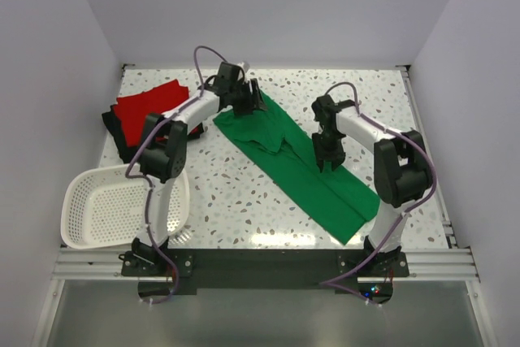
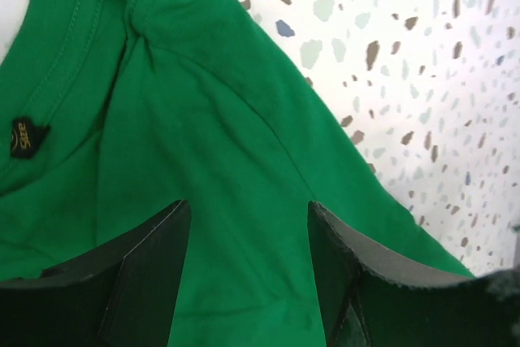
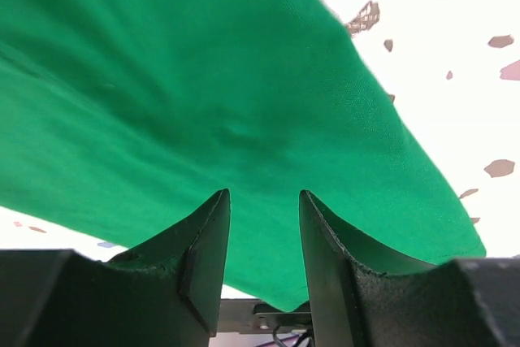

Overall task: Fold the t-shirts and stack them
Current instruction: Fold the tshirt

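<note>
The bright green t-shirt (image 1: 301, 164) lies in a long diagonal strip from the back centre to the near right of the table. My left gripper (image 1: 248, 100) hovers open over its collar end. In the left wrist view the jaws (image 2: 248, 205) stand wide apart over green cloth (image 2: 211, 136), with the neck label (image 2: 24, 134) off to the left. My right gripper (image 1: 327, 157) is open over the shirt's middle, its jaws (image 3: 264, 193) parted above the cloth (image 3: 203, 79). The red t-shirt (image 1: 150, 103) lies folded on the black t-shirt (image 1: 114, 132) at the back left.
A white slotted basket (image 1: 89, 225) stands at the near left corner, partly over the table edge. Speckled tabletop (image 1: 236, 193) shows between the basket and the green shirt. White walls close in the back and sides.
</note>
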